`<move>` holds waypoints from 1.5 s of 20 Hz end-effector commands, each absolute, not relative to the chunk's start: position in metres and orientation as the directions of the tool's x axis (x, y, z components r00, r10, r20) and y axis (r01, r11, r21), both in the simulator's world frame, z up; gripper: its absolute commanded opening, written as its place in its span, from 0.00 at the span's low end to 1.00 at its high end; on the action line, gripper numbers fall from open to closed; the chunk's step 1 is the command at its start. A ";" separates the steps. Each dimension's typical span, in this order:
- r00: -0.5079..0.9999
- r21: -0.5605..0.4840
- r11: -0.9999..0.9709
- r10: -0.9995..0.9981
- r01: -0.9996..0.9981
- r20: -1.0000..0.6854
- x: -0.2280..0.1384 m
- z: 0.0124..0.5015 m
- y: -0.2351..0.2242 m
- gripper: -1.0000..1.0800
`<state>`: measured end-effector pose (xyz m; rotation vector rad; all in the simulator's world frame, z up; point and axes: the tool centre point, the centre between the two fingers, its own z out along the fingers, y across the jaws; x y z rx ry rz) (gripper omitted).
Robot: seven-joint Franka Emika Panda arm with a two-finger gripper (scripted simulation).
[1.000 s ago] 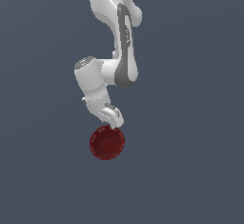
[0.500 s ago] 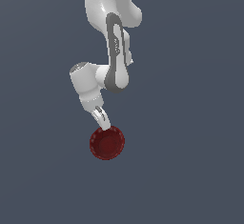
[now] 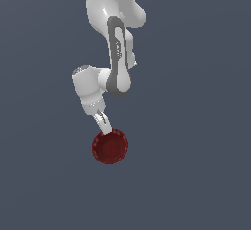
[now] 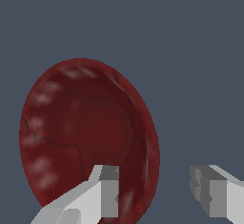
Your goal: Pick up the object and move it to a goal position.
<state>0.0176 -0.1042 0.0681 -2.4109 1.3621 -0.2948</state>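
The small dark red round shallow bowl with a scalloped rim [image 3: 110, 147] sits just below the exterior frame's centre. The white gripper [image 4: 155, 189] reaches its upper-left rim, jaws apart, one finger over the bowl's inside, one outside. I judge grasp, lift and carry remain; no goal marker shows

A bare simulated scene: a flat, featureless slate-grey backdrop [image 3: 206, 175] surrounds the smoothly rendered white arm [image 3: 115, 38].
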 end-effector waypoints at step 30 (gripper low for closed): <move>0.510 -0.404 -0.469 -0.860 -0.786 0.005 0.017 0.059 -0.090 0.00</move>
